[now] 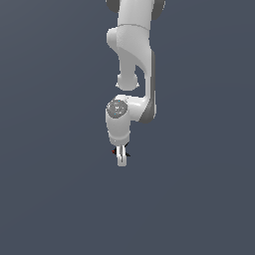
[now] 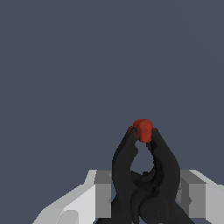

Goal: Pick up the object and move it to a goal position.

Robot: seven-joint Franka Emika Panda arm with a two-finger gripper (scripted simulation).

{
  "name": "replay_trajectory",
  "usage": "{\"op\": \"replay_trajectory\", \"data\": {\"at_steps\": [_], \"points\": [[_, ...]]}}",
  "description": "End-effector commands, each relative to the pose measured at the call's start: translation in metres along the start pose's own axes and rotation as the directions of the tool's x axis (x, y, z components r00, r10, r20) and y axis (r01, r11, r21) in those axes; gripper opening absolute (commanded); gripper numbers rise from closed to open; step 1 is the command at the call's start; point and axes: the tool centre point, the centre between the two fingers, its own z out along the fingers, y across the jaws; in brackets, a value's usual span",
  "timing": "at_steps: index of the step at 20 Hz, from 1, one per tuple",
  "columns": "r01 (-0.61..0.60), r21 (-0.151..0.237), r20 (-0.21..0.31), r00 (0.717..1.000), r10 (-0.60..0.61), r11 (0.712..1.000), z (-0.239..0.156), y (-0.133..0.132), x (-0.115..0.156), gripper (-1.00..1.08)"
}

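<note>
Exterior view: the white jointed Franka arm [image 1: 130, 60] reaches down from the top edge over a plain slate-grey surface [image 1: 50, 199]. At its lower end the white two-fingered gripper [image 1: 121, 158] points downward, and the small black X-shaped clamp with thin prongs and a red tip [image 1: 126, 152] sits right at the fingers; only slivers of black and a speck of red show on either side of them. From here I cannot tell whether the clamp is touching the surface or already off it, and no goal marker is visible.

Wrist view: the black clamp [image 2: 144, 183] fills the space between the two pale grey fingers [image 2: 103, 192], its two curved arms rising to meet at the red tip [image 2: 143, 129]. The fingers press against the clamp's flanks on both sides, so the gripper is clenched around the clamp, not released.

My judgement is that the grasp is made and the carry is the step in hand. To do it well, keep the squeeze constant, since the thin splayed prongs offer little flat contact and could twist. Move smoothly without sudden wrist rotation, and keep the clamp centred between the fingers until the goal position is reached.
</note>
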Motion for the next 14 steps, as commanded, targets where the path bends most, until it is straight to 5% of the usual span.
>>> {"op": "replay_trajectory", "data": {"at_steps": [1,14], "points": [[0.000,0.000,0.000,1.000,0.000,1.000,-0.004,0.010,-0.013,-1.00],[0.000,0.001,0.000,1.000,0.000,1.000,-0.015,0.034,-0.045,-1.00]]}}
